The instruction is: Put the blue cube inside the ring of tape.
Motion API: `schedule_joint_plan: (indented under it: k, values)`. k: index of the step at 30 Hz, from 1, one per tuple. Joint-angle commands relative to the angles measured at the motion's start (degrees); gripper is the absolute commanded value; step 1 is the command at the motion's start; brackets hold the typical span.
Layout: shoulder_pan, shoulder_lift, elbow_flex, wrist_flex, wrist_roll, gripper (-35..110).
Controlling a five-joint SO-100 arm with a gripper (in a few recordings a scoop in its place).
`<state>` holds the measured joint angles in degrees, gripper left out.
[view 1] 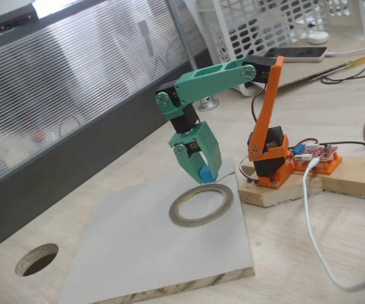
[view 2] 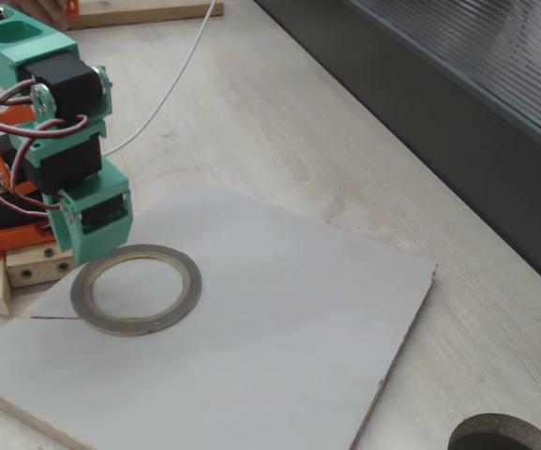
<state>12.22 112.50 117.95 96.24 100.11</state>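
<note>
The blue cube (view 1: 205, 174) sits between the fingertips of my green gripper (view 1: 202, 177), which is shut on it. The gripper points down and hangs just above the far rim of the ring of tape (view 1: 198, 222), close to the arm's base. This ring is a flat grey-tan band lying on a pale board (view 1: 131, 253). From the other side, the gripper (view 2: 92, 248) overlaps the far-left rim of the ring of tape (view 2: 191, 289), and its green body hides the cube.
The board (view 2: 289, 356) lies on a light wooden tabletop. A round hole (view 1: 37, 259) is cut through the tabletop beside the board. The orange arm base (view 1: 271, 161) stands on a wooden block, with a white cable (view 1: 309, 215) trailing past it. A dark panel (view 2: 458, 122) borders the table.
</note>
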Motion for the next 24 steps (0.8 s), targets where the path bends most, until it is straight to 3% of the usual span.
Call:
schedule_joint_plan:
  k: [1,14,24]
  values:
    - [0.2,1.2,0.4,0.1,0.9,13]
    - [0.1,2.1,15.0,-15.6,0.9,13]
    - [-10.5,2.1,14.9,-17.1,1.0,13]
